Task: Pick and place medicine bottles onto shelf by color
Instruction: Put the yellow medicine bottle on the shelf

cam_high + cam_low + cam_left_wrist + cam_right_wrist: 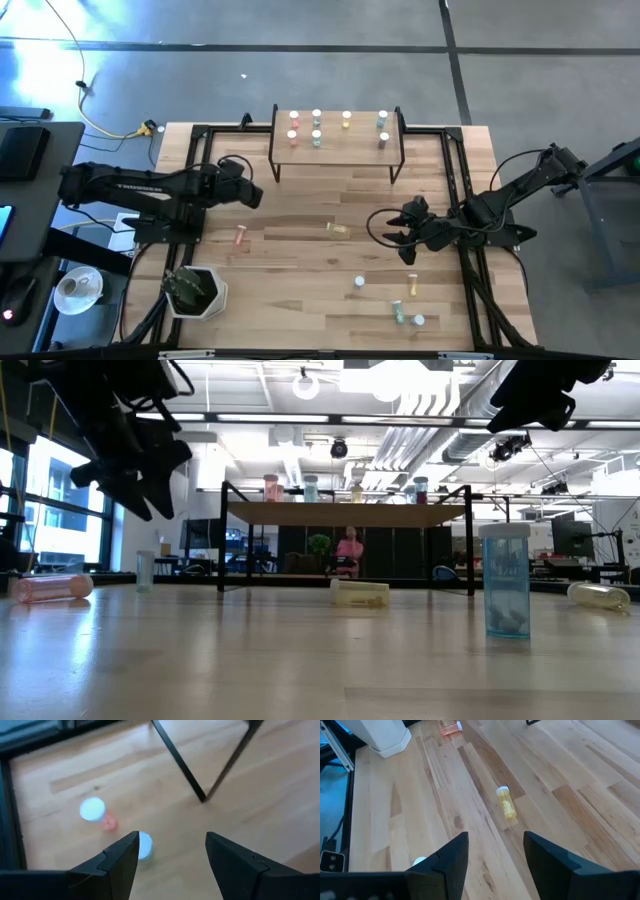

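Left arm moving, right arm idle-hovering, nothing held. Your left gripper [252, 192] is above the worktop [300, 290] near the shelf's left legs, jaws spread, empty; wrist view looks down on two upright bottles beneath it, a pink one [95, 812] and a blue-capped one [143, 844] partly behind a finger. Can't match those to the high view w/ confidence.

Your right gripper [398, 232] hangs over mid-worktop, right side, jaws released, empty. It's aimed at the lying yellow bottle [337, 229], which lies ahead of the jaws in the wrist view, so prob. that's the next pick (judgement).

Shelf [335, 141] stands at the far edge, already carrying approx. eight bottles in colour groups: pinks left, then greens, one yellow, blue-greys right. Loose ones left: pink bottle [239, 237] lying left of centre, a few more near the front right corner [405, 313]. Task looks partway done.

Lying bottles may roll when nudged, so approach across the body, not the cap. White plant pot [195, 291] at front left, not part of the job.
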{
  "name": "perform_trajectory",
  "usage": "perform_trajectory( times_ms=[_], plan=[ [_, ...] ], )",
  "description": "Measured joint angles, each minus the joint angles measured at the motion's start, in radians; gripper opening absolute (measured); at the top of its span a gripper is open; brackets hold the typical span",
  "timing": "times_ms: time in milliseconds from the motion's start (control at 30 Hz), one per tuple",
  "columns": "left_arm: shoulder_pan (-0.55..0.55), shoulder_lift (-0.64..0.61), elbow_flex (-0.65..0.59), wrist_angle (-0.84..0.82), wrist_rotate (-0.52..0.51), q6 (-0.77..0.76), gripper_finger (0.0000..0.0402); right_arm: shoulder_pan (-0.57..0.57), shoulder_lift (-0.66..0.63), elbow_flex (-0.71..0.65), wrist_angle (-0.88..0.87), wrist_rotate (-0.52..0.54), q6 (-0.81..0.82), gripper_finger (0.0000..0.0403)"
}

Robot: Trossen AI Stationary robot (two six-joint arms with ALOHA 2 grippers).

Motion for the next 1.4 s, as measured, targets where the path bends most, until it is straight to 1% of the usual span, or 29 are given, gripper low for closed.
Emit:
perform_trajectory(
  times_ms=[67, 167, 300, 433, 500, 600, 833, 933, 1167, 1400],
  plan=[
    [-0.015, 0.004, 0.000, 0.019, 0.032, 0.037, 0.0220, 0.000, 0.000, 0.000, 0.000, 0.011, 0.000, 0.0181],
    [-0.068, 0.022, 0.000, 0.135, 0.061, 0.131, 0.0220, 0.000, 0.000, 0.000, 0.000, 0.014, 0.000, 0.0181],
    [-0.152, 0.050, 0.000, 0.390, 0.104, 0.280, 0.0220, 0.000, 0.000, 0.000, 0.000, 0.016, 0.000, 0.0181],
    [-0.210, 0.105, 0.000, 0.641, 0.109, 0.415, 0.0220, 0.000, 0.000, 0.000, 0.000, 0.016, 0.000, 0.0181],
    [-0.219, 0.141, 0.000, 0.740, 0.119, 0.487, 0.0220, 0.000, 0.000, 0.000, 0.001, 0.016, 0.000, 0.0181],
    [-0.223, 0.201, 0.000, 0.844, 0.153, 0.572, 0.0220, 0.000, 0.000, 0.000, 0.002, 0.017, 0.000, 0.0181],
    [-0.222, 0.334, 0.000, 1.042, 0.215, 0.679, 0.0220, 0.000, 0.000, 0.000, 0.004, 0.044, 0.009, 0.0181],
    [-0.215, 0.382, 0.013, 1.091, 0.249, 0.711, 0.0220, 0.000, 0.000, 0.000, 0.004, 0.048, 0.008, 0.0181],
    [-0.191, 0.481, 0.127, 1.052, 0.338, 0.814, 0.0220, -0.001, 0.000, 0.000, 0.005, 0.049, 0.009, 0.0181],
    [-0.186, 0.610, 0.212, 1.038, 0.346, 0.846, 0.0220, -0.001, 0.000, 0.000, 0.005, 0.048, 0.009, 0.0181]
  ],
)
